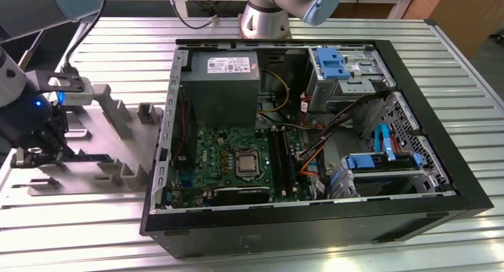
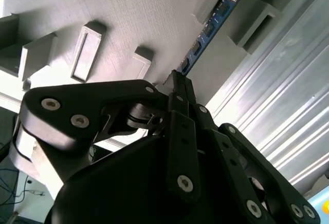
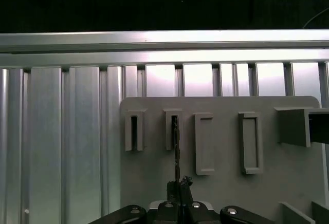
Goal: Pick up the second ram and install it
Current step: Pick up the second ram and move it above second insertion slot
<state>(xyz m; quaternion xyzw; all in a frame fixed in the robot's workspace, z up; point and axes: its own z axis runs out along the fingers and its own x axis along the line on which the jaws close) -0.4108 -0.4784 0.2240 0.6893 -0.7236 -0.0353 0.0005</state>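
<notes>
While it stood on edge in the gray holder (image 3: 221,106), the second ram (image 2: 209,28) showed as a thin blue-green stick with dark chips along its face. Its far end sat in one of the holder's narrow raised slots. Its near end lay between the fingertips of the gripper (image 3: 178,184). In both wrist views the jaws were drawn in almost together, with only the thickness of the stick between them, so they gripped the ram by its two flat sides. Seen edge-on in the first wrist view, the stick was a dark line running from the gripper to that slot, which stood in a row of similar slots.

In the exterior view the gripper hung low over the holder at the exterior view's left. The holder lay on a ribbed metal table (image 1: 79,236), just beside the open computer case (image 1: 315,228) toward the exterior view's right. The ram was outside the case, well apart from the green motherboard (image 1: 216,145) on the case floor. A gray power-supply box (image 1: 224,77) sat next to the motherboard, and blue drive brackets (image 1: 331,62) stood along the far side of the case.
</notes>
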